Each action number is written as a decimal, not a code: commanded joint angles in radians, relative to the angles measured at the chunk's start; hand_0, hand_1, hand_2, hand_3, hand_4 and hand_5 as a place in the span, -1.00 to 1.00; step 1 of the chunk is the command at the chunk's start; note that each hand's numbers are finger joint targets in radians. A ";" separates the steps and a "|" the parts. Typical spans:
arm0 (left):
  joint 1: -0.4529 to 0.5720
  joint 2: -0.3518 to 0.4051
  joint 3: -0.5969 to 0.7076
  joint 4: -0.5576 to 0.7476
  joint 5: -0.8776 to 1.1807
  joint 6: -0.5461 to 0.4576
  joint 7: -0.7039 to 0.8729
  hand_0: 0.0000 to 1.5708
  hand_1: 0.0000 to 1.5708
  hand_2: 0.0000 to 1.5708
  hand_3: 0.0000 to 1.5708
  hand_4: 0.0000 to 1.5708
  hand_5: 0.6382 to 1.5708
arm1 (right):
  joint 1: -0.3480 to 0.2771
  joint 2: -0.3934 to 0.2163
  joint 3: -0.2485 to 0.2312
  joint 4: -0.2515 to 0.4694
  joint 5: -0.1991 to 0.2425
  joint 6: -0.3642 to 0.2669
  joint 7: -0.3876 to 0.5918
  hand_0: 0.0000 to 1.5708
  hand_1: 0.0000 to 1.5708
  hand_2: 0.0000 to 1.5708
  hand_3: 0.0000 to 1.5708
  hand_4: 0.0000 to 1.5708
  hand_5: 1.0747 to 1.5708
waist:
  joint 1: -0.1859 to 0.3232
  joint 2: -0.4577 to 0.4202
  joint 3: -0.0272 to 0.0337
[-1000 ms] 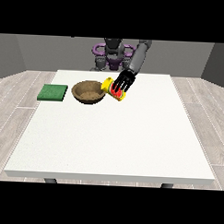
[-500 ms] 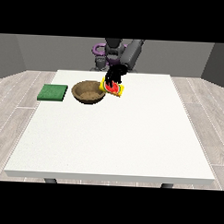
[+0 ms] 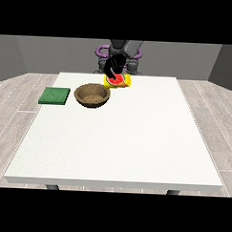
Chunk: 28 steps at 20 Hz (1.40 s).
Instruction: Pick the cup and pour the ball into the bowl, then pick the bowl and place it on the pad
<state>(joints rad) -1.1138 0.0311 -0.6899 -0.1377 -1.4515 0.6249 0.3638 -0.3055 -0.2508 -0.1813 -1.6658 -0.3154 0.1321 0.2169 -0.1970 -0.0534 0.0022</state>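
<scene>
hand [image 3: 114, 66] at view's right wrapped round yellow cup [image 3: 118, 81], now lifted & tipped w/ mouth toward bowl [image 3: 92, 95] at its 8 o'clock; ball prob. inside still. pad [image 3: 54, 95] at bowl's 9.

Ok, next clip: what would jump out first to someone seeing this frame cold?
The bright yellow cup, tipped on its side with something red printed on it, held up by a black hand near the table's far edge. Just left of it sits the brown bowl, and further left the green pad.
</scene>
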 commanded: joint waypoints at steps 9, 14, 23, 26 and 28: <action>0.094 0.010 0.185 -0.226 0.188 0.003 -0.051 0.62 0.62 0.95 0.88 0.22 0.83 | 0.071 -0.038 -0.066 0.052 -0.007 0.042 -0.066 -1.00 -1.00 -1.00 -1.00 -0.52 0.97 | 0.078 -0.015 -0.0038; 0.150 0.113 0.397 -0.340 0.442 0.097 -0.186 0.51 0.51 1.00 1.00 -0.06 1.00 | 0.085 -0.044 -0.085 0.027 -0.018 0.032 -0.055 -1.00 -1.00 -1.00 -1.00 -0.54 0.97 | 0.118 -0.003 -0.0074; 0.458 0.180 0.636 -0.561 0.891 0.192 -0.696 0.98 0.98 1.00 1.00 0.74 0.91 | 0.070 -0.024 -0.072 -0.164 -0.037 -0.010 -0.024 -1.00 -1.00 -1.00 -1.00 -0.51 0.98 | 0.103 0.154 -0.0119; 0.483 0.106 0.707 -0.659 1.083 0.067 -0.803 0.91 0.91 1.00 1.00 0.87 0.77 | 0.097 -0.020 -0.087 -0.158 -0.037 -0.010 -0.038 -1.00 -1.00 -1.00 -1.00 -0.47 0.98 | 0.147 0.159 -0.0168; 0.444 -0.003 0.759 -0.705 1.216 -0.033 -0.773 0.74 0.74 1.00 1.00 0.58 0.95 | 0.085 -0.017 -0.087 -0.143 -0.042 -0.012 -0.037 -1.00 -1.00 -1.00 -1.00 -0.43 0.98 | 0.156 0.160 -0.0294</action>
<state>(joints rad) -0.6747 0.1305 -0.0220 -0.7516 -0.4517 0.7068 -0.3437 -0.2165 -0.2785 -0.2721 -1.7969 -0.3548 0.1307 0.1766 -0.0639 0.0877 -0.0156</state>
